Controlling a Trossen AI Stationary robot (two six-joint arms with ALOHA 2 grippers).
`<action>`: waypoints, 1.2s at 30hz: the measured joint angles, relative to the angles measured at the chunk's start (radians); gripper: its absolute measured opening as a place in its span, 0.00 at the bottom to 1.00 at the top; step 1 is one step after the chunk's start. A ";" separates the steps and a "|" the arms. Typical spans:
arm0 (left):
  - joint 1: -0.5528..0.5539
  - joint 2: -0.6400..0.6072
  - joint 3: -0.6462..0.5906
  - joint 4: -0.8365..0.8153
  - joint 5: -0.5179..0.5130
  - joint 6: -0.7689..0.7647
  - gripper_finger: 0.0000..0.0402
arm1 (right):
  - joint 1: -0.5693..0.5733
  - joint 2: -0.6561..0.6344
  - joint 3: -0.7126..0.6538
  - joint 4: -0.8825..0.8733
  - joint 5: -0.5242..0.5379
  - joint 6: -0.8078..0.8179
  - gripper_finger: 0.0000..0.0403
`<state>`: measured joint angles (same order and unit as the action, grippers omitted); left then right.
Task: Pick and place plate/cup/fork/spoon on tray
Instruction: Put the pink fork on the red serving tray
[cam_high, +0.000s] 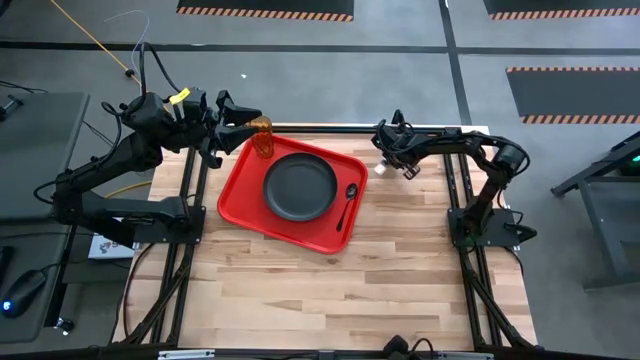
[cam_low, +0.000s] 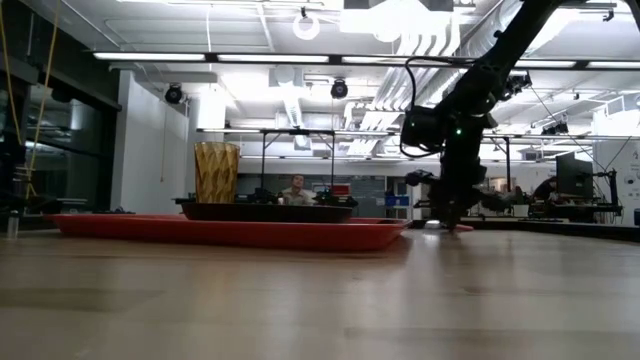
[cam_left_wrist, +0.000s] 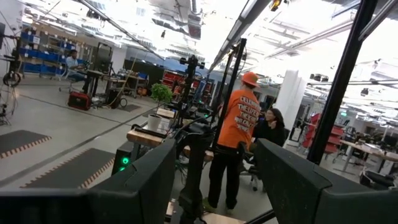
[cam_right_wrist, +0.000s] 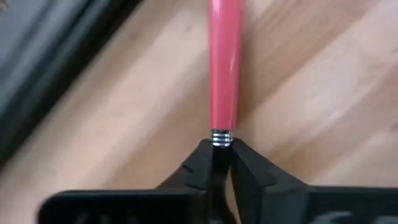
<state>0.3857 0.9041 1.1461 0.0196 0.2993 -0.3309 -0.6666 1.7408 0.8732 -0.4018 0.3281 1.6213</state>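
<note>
The red tray (cam_high: 240, 190) lies mid-table. On it rest the black plate (cam_high: 300, 187) and, by its right rim, the black spoon (cam_high: 347, 205). The amber cup (cam_high: 262, 136) stands upright at the tray's far left corner and also shows in the low view (cam_low: 216, 172). My left gripper (cam_high: 240, 118) is open and empty, raised just left of the cup. My right gripper (cam_high: 386, 152) is down at the table beyond the tray's far right corner, shut on the fork (cam_right_wrist: 224, 68), whose pink handle shows; its head is hidden. My right gripper pinches the fork between its two fingers at the silver ring (cam_right_wrist: 221, 138) where the pink handle begins. The fingers come from above, pointing down. The handle (cam_low: 457, 228) reaches out past the fingertips, low over the wood. I cannot tell whether it is lifted clear.
Bare wooden table lies on the near side of the tray (cam_high: 330, 290). Black frame rails run along the table's far edge (cam_high: 330, 130) and both sides. People stand and sit in the room beyond the table (cam_left_wrist: 239, 124).
</note>
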 joint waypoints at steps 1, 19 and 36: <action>0.000 0.000 0.000 0.000 0.000 0.000 0.53 | 0.001 -0.011 -0.003 -0.021 0.006 -0.035 0.04; 0.000 0.000 0.000 0.000 0.000 -0.025 0.53 | 0.189 -0.340 -0.006 -0.138 0.192 -0.385 0.00; -0.001 0.036 0.000 -0.018 0.001 -0.059 0.53 | 0.473 -0.499 -0.005 0.398 -0.013 -1.163 0.00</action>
<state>0.3851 0.9401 1.1461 0.0012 0.3000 -0.3901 -0.1941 1.2420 0.8684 -0.0038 0.3152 0.4583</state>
